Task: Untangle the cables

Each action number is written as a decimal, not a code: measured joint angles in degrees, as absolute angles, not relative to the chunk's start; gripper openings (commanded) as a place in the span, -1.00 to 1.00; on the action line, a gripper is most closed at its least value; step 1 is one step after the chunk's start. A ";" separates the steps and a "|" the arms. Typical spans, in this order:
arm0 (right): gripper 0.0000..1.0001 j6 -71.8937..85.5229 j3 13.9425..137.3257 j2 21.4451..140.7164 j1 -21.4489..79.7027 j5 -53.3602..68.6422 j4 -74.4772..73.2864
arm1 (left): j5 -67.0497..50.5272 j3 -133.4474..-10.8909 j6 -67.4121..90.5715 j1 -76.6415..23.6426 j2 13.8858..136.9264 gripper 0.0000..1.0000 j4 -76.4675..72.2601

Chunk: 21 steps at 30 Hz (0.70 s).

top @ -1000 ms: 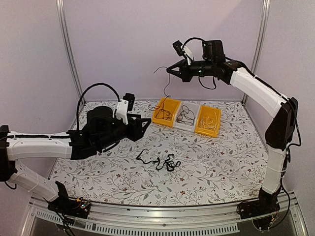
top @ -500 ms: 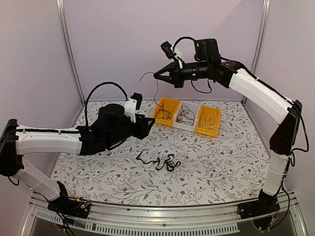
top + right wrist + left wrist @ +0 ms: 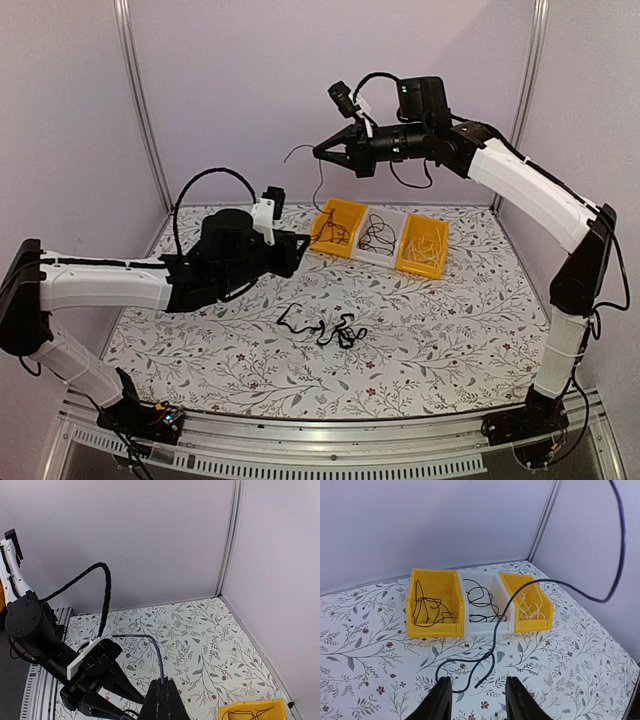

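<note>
My right gripper [image 3: 319,153] is high above the table's back and shut on one thin dark cable [image 3: 319,190]. In the right wrist view the strand [image 3: 160,667] comes out of the closed fingertips [image 3: 162,697]. It hangs down in front of the bins. Its curled lower end [image 3: 494,632] dangles between the fingers [image 3: 440,700] of my left gripper [image 3: 477,702], which is open and not touching it. From above, the left gripper [image 3: 303,246] points at the left yellow bin. A small tangle of black cables [image 3: 325,328] lies on the table's middle.
Three bins stand in a row at the back. The left yellow bin [image 3: 350,208] and the white bin [image 3: 382,258] hold black wires. The right yellow bin [image 3: 415,268] holds pale wires. Walls close in on the back and both sides.
The right gripper carried the hanging cable to the left. The left arm reached forward under the cable's end, and its jaws narrowed somewhat.
</note>
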State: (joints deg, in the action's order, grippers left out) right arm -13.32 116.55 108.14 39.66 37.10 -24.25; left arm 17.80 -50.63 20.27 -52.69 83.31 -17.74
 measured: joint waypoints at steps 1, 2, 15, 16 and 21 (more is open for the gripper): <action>-1.00 -13.32 116.55 108.14 39.72 37.17 -24.25 | 17.56 -50.63 20.47 -52.40 83.44 -0.24 -17.96; -1.00 -13.32 116.55 108.14 39.75 37.19 -24.27 | 17.19 -50.63 20.86 -52.05 83.64 -0.26 -18.26; -1.00 -13.34 116.55 108.14 39.81 37.21 -24.40 | 11.53 -50.50 22.41 -50.22 85.21 -1.00 -21.30; -1.00 -13.32 116.55 108.14 39.81 37.21 -24.40 | 11.11 -50.30 22.35 -50.13 85.21 -1.00 -21.87; -1.00 -13.34 116.55 108.14 39.81 37.12 -24.40 | 10.66 -48.90 22.76 -49.80 85.17 -1.00 -23.22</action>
